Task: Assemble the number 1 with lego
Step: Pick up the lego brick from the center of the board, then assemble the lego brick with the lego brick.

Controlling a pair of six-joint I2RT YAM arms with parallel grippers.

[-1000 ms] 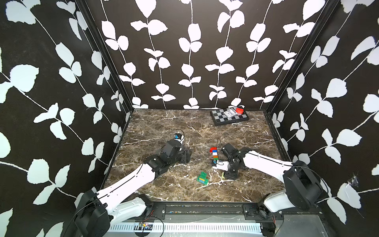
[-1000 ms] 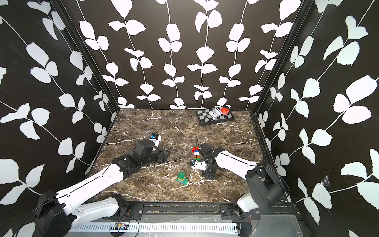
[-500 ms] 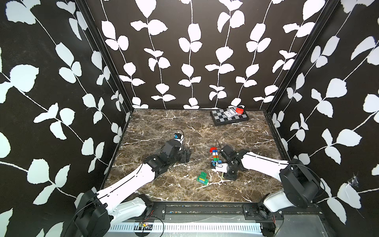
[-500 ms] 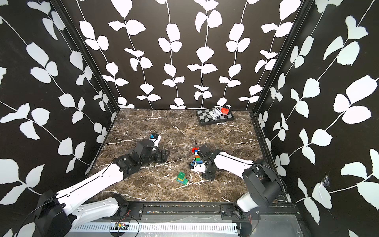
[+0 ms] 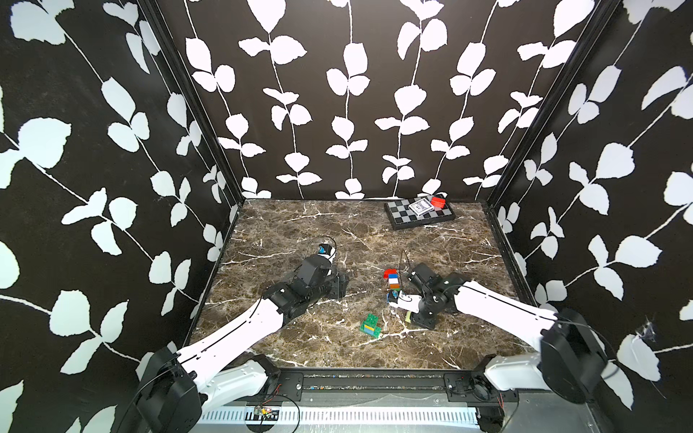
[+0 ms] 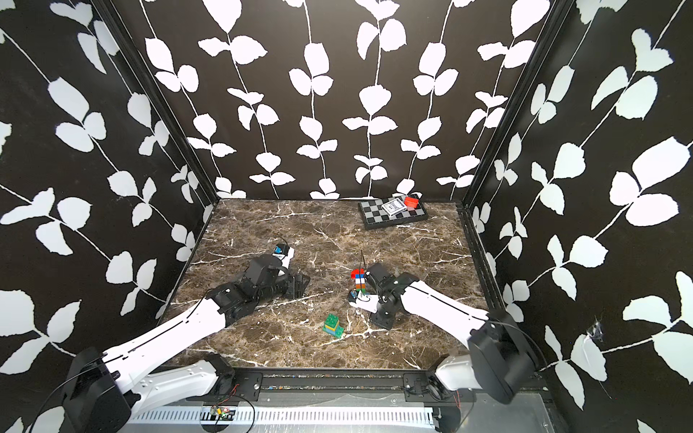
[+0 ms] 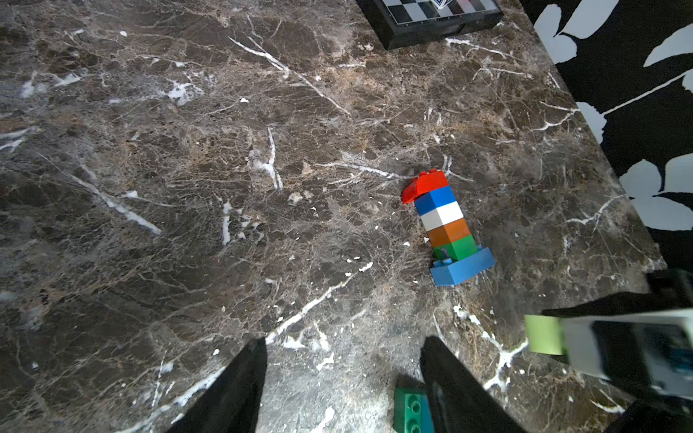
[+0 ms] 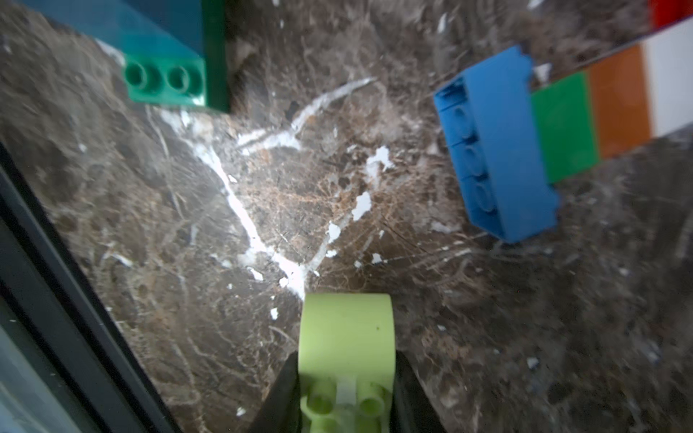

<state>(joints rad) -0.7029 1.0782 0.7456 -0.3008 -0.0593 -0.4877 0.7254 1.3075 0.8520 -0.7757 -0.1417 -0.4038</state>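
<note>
A lego column [image 7: 448, 225] lies on its side on the brown marble worktop [image 5: 300, 225], right of centre. From one end to the other it runs: a wide blue base brick, then green, orange, white and blue bricks, then a red curved brick that overhangs to one side. Laid flat like this, it already reads roughly as the figure 1 with a foot, a stem and a flag, which is probably why it is not standing upright.

Just beside the blue base, the right hand [image 8: 347, 375] is clamped on a lime-green brick [image 8: 347, 330], gripping its two sides so that one end sticks out in front and is free to meet another piece. The brick is close above the worktop and does not touch the column. It looks meant for the figure, though where it goes is unclear.

A small green, yellow and blue stack [image 5: 370, 325] sits apart, nearer the front edge.

The left hand [image 7: 345, 375] is held up at centre-left, fingers apart and empty, apparently waiting.

A chessboard [image 5: 420, 215] lies at the back right.
</note>
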